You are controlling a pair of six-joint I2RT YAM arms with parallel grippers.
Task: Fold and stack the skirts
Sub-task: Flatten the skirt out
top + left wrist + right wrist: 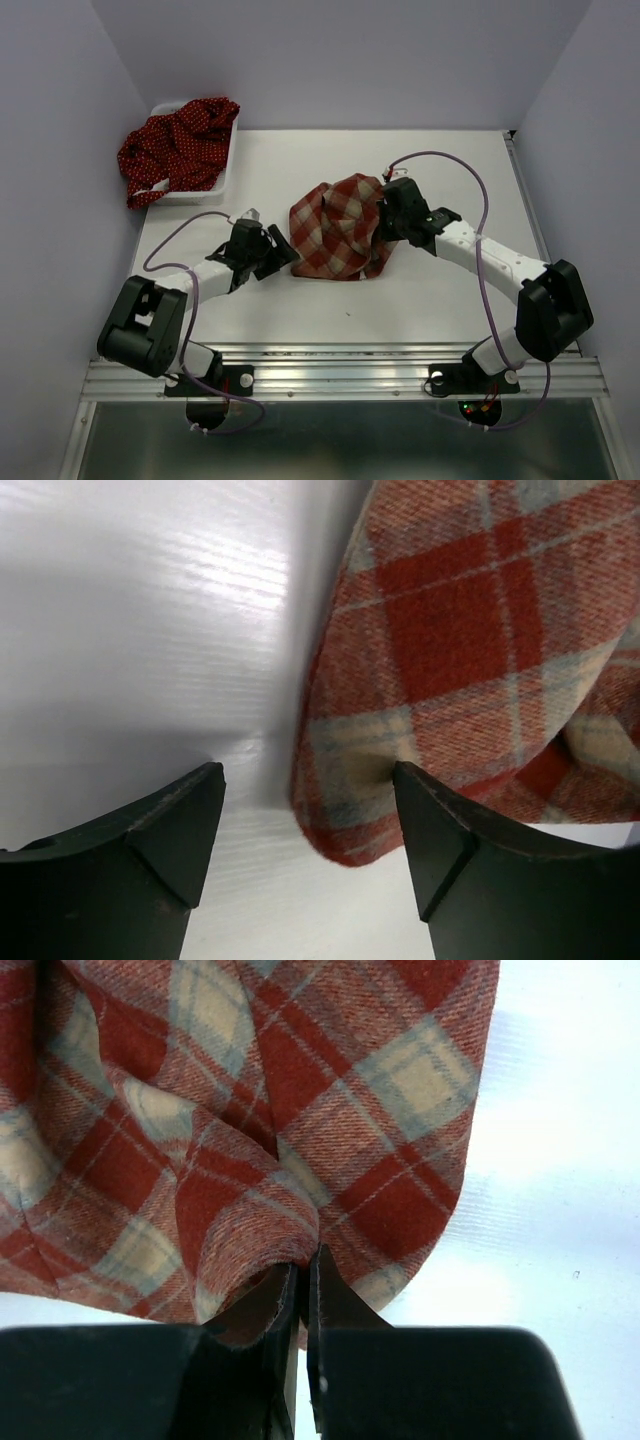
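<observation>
Far-left corner of the table point(420, 290): one white lattice basket point(226, 170) holding a heap of dark red dotted skirts point(175, 145). The cloth spills over the basket's left and near rims, and the number of garments in the heap cannot be told.

Left of centre: the left gripper point(283, 255), one of two, lies low over the table at the left edge of the plaid skirt point(335, 230). Its two fingers are spread apart. In the left wrist view the skirt's rounded hem lies in the gap between them, close against the right-hand finger point(440, 830), and neither finger clamps it.

Centre of the table: one red-and-cream plaid skirt, rumpled and partly doubled over itself, lying on the bare surface well apart from the basket.

Right of centre: the right gripper point(305, 1260) meets the plaid skirt at its far right edge. Its fingers are pressed together, pinching a fold of the plaid cloth between the tips.
</observation>
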